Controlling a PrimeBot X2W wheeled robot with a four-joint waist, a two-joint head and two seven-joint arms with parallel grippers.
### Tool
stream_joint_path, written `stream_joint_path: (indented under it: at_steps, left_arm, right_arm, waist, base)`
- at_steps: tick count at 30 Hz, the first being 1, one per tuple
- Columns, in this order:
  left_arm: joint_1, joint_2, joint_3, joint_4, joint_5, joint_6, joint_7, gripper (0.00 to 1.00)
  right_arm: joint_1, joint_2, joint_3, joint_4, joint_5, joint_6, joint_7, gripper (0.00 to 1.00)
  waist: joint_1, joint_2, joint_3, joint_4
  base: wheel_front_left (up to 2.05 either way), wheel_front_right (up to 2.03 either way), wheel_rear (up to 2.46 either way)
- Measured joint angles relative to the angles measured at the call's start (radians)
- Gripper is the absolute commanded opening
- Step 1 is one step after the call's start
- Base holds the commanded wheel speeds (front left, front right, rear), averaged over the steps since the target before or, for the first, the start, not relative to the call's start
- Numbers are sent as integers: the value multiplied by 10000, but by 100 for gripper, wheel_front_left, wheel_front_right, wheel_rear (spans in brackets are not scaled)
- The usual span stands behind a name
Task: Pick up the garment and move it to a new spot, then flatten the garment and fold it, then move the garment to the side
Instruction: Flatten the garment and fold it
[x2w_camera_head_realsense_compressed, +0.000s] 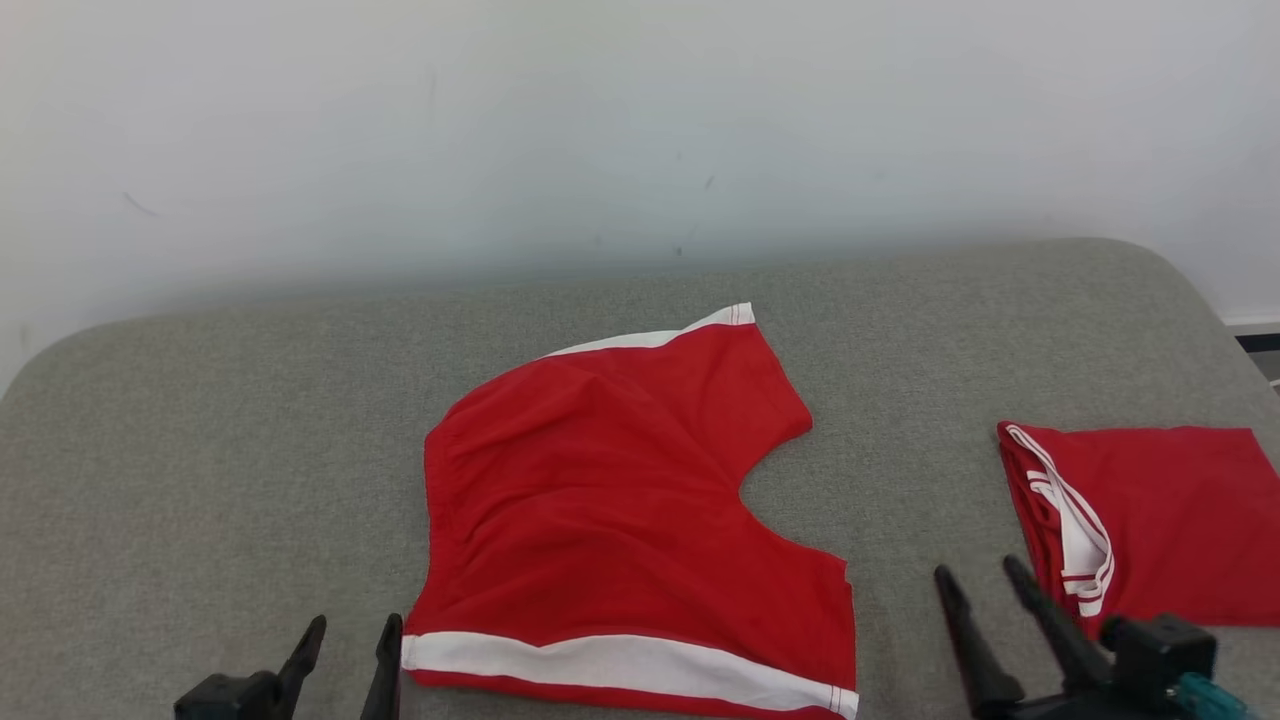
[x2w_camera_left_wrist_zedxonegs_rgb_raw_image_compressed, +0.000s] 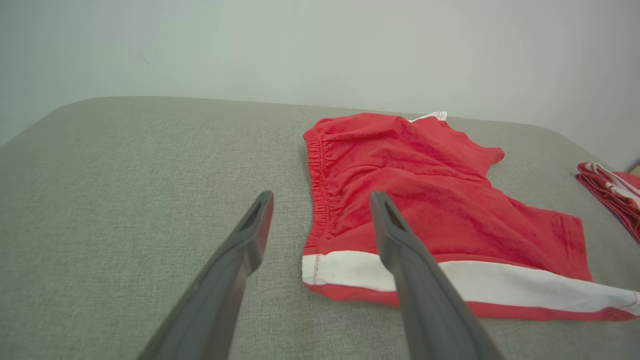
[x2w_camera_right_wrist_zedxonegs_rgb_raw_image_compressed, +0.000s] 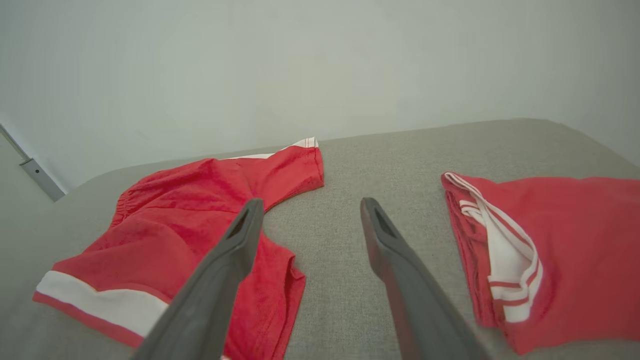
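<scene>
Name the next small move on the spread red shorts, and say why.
Probably lower the left gripper onto the near white-banded corner of the shorts: they lie spread and unfolded, and that corner sits just beside its open, empty jaws.

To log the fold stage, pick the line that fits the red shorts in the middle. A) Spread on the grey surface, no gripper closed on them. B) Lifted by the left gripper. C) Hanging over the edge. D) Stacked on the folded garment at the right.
A: the red shorts lie spread on the grey surface, and the left gripper and right gripper both stand open, holding nothing.
</scene>
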Motion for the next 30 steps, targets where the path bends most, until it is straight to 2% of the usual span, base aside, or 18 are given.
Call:
stream_joint_path:
  at_steps: [7, 13, 24, 30]
  left_arm:
    - [-662, 58, -232, 646, -40, -165, 1227, 100]
    - [-1580, 418, -516, 1848, -25, -477, 2514, 100]
    - [-2287, 487, -1049, 2767, 109, -966, 3768, 100]
    - [-2424, 443, -1093, 2964, 40, -1081, 4113, 100]
  right_arm:
    - [9, 109, 734, 199, 31, 52, 1175, 100]
    - [-20, 290, 1547, 395, -238, 54, 2192, 100]
    - [-255, 391, 1829, 587, -343, -63, 3093, 100]
    - [-255, 384, 1885, 594, -339, -117, 3480, 100]
  waist:
    - [0, 0, 40, -13]
    - [1, 0, 252, -158]
    - [1, 1, 660, -323]
    - [1, 1, 691, -284]
  base:
    - [0, 0, 0]
    - [0, 0, 0]
    - [0, 0, 0]
    - [0, 0, 0]
